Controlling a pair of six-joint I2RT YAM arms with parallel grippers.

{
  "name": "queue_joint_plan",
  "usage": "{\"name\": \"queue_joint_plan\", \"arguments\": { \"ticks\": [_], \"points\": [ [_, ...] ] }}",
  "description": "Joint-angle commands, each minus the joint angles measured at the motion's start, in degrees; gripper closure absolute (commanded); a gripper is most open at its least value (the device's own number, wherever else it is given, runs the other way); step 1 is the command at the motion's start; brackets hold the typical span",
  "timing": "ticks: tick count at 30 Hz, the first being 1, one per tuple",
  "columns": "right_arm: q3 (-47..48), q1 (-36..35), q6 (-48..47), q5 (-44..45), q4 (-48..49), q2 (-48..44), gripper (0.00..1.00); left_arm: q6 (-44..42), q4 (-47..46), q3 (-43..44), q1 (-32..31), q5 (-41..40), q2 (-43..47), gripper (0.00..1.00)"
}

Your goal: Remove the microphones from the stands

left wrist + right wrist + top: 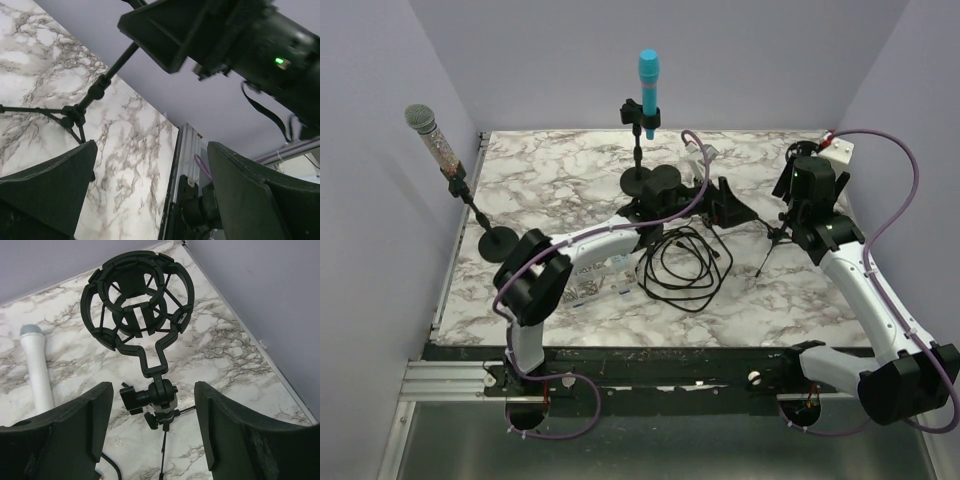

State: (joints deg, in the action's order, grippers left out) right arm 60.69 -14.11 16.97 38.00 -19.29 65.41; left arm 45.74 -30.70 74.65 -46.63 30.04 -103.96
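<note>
Turquoise microphone, upright, clipped in black stand

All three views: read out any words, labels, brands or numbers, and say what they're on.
None can be read. The blue microphone, white microphone and shock mount show no lettering; the silver microphone is too small to tell.

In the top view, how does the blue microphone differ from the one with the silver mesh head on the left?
The blue microphone is blue, while the silver-headed microphone has a grey mesh head and a speckled body. The blue microphone stands upright, whereas the silver-headed microphone leans to the left. Both are held on black stands with round bases.
</note>
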Motion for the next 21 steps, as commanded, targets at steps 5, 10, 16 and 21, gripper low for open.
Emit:
{"name": "queue_joint_plan", "arguments": {
  "ticks": [5, 10, 16, 21],
  "points": [
    [-0.13, 0.75, -1.06, -3.36, 4.7, 0.03, 0.43, 2.32, 2.17, 14.87, -1.94, -3.34, -12.7, 0.09],
    [-0.66, 0.77, -0.49, -6.38, 6.38, -0.01, 0.63, 1.04, 6.5, 18.38, -2.41, -2.68, -15.54, 0.11],
    [-1.71, 0.75, 0.32, -12.68, 7.76, -0.86, 0.87, -1.62, 12.19, 20.05, -2.33, -2.92, -16.35, 0.18],
    [-3.18, 0.72, 1.0, -15.92, 9.47, -2.26, 0.93, -2.24, 21.61, 25.72, -2.24, -4.19, -18.49, 0.34]
  ]
}}
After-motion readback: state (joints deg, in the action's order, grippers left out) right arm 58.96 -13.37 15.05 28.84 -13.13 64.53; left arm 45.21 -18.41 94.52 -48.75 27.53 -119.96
